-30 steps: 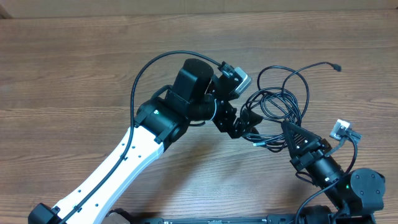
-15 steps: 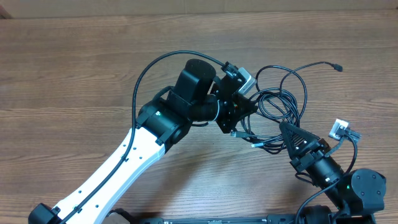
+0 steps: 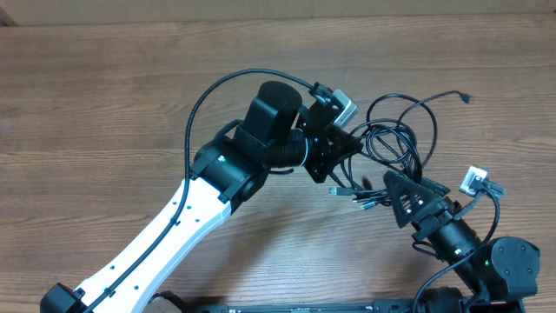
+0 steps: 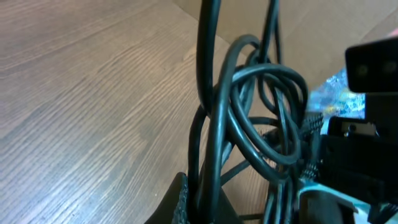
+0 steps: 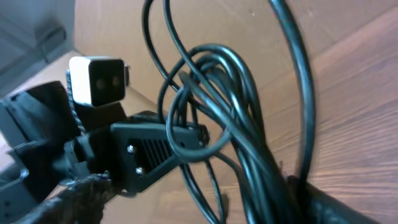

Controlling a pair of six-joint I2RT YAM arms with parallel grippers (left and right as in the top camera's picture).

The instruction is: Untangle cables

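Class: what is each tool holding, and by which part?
The left tool is shut on the cables, gripping the bundled loops at the tangle's left edge. The right tool is open, holding nothing.

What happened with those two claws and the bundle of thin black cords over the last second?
The left gripper moved into the tangle of thin black cables and closed on it. The right gripper opened, letting the cables go. The tangle stayed roughly where it was, held above the brown wooden table.

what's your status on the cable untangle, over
left gripper shut on the cables. right gripper open, close by the tangle. cables looped and knotted, not yet free. nothing else in the way
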